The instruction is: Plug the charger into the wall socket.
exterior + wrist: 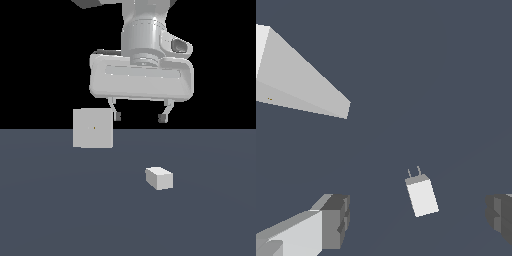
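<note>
The charger (159,178) is a small off-white block lying on the dark floor, toward the exterior view's right of centre. In the wrist view the charger (421,194) shows two thin prongs at one end. The wall socket (93,128) is a larger flat off-white square panel with a tiny dot at its centre, standing upright at the exterior view's left; it also shows in the wrist view (301,80). My gripper (140,117) hangs open and empty above the floor, higher than the charger and to the exterior view's right of the socket. Its fingers (331,220) frame the charger in the wrist view.
The dark grey-blue floor (60,210) extends around both objects. Behind it the background is black.
</note>
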Tool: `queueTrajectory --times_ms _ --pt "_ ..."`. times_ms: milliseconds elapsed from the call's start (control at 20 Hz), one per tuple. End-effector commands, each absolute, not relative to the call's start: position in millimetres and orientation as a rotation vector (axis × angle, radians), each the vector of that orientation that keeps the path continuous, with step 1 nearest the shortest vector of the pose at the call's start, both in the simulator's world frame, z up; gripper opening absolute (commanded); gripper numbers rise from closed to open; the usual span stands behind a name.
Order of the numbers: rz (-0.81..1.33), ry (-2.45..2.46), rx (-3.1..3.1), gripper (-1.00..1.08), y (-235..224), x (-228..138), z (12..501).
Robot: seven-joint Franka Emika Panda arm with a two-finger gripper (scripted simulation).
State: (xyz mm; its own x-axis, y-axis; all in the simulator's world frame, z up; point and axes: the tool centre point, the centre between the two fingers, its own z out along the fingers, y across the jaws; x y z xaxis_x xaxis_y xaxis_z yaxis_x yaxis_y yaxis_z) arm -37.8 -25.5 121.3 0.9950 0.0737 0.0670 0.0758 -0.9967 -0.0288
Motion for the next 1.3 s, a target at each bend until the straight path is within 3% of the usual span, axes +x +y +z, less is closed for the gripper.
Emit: queueTrajectory --times_ms 0,1250 --pt "-0.149 -0.161 -3.102 1.0 -28.5 -43.3 115.6" --pt "-0.496 -0.498 -3.006 1.0 -53.0 -70.5 65.7"
